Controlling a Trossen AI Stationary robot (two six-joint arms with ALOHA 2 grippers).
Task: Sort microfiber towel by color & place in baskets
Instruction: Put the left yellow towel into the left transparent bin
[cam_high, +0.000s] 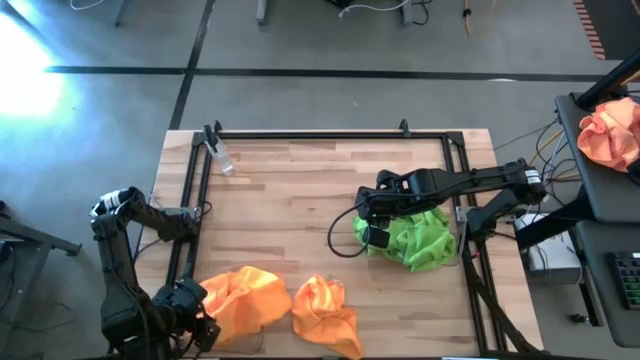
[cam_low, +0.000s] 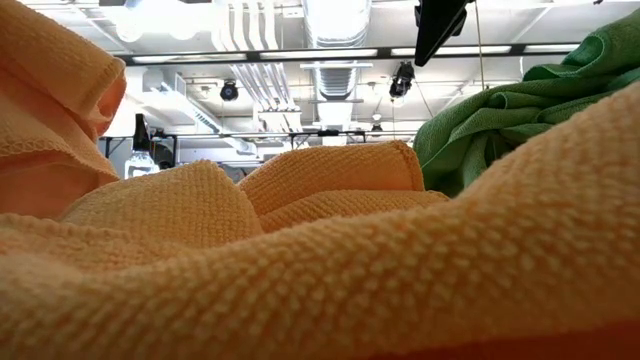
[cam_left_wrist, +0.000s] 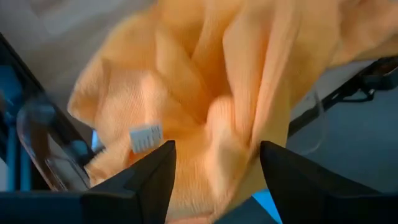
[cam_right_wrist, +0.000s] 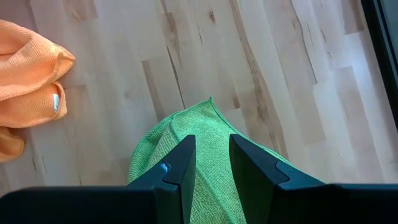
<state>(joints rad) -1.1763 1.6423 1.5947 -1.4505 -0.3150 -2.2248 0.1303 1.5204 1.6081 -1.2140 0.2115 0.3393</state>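
Jaws on the left gripper (cam_left_wrist: 214, 171) stand apart at the lower left of the high view, with an orange towel (cam_high: 243, 296) bunched just ahead of its fingers and part of a clear basket (cam_left_wrist: 37, 146) beside it in the left wrist view. A second orange towel (cam_high: 326, 312) lies crumpled at bottom centre. Right of centre, the right gripper (cam_right_wrist: 211, 163) has its fingers narrowly parted and a fold of the green towel (cam_high: 415, 238) between them; whether it is truly pinched I cannot tell. These cloths look light, soft and floppy, likely to drape and snag on themselves, so a raised fold or corner seems the best place to take hold. A small white tag (cam_left_wrist: 145, 136) shows on the orange cloth, its writing unreadable.
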